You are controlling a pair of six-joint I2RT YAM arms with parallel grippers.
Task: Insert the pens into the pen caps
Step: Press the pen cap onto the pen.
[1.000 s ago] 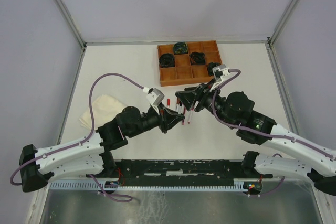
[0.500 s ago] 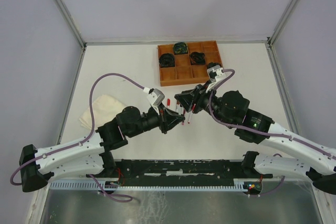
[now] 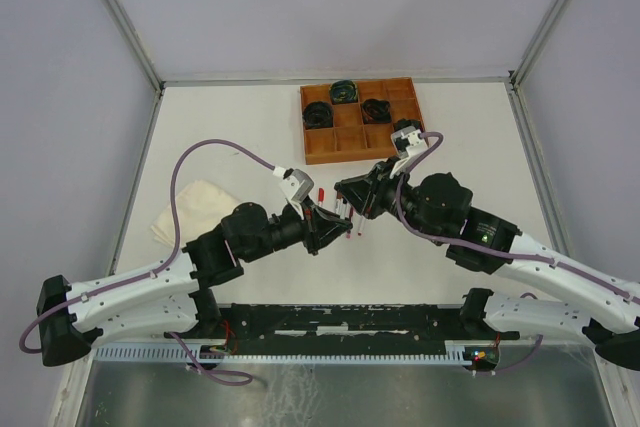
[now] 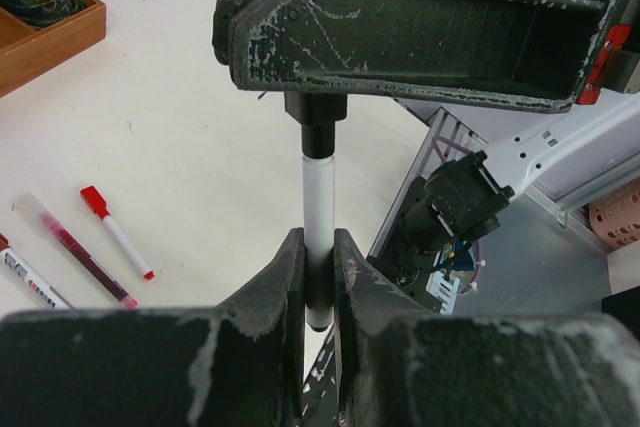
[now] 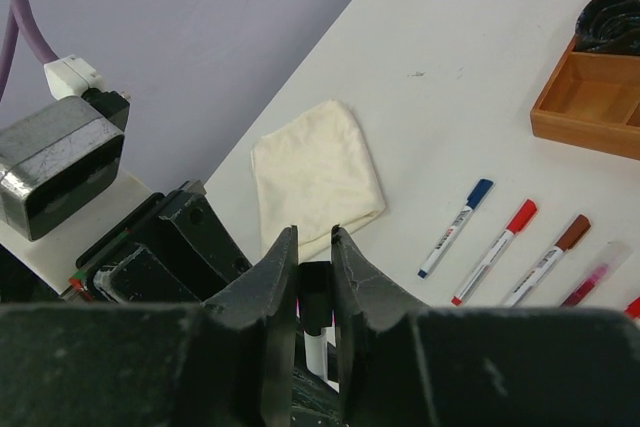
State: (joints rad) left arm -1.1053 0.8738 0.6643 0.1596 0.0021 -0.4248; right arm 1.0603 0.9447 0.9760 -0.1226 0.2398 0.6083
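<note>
Left wrist view, centre frame: your left gripper [image 4: 318, 247] has its jaws clamped on the white pen [image 4: 318, 192], held off the table [image 4: 200, 147]. The right gripper [image 5: 313, 247] jaws pinch the black cap [image 4: 320, 134] on its upper end. Both look light, stiff and slick, so grip the barrel mid-length, hold the cap squarely and push straight.

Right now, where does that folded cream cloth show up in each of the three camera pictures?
Top external: the cream cloth lies at the left, about halfway down.
Left wrist: not in it.
Right wrist: it lies near the centre, on the white tabletop.
Shared landmark: the wooden tray, top left in the left wrist view, at the right edge in the right wrist view.
</note>
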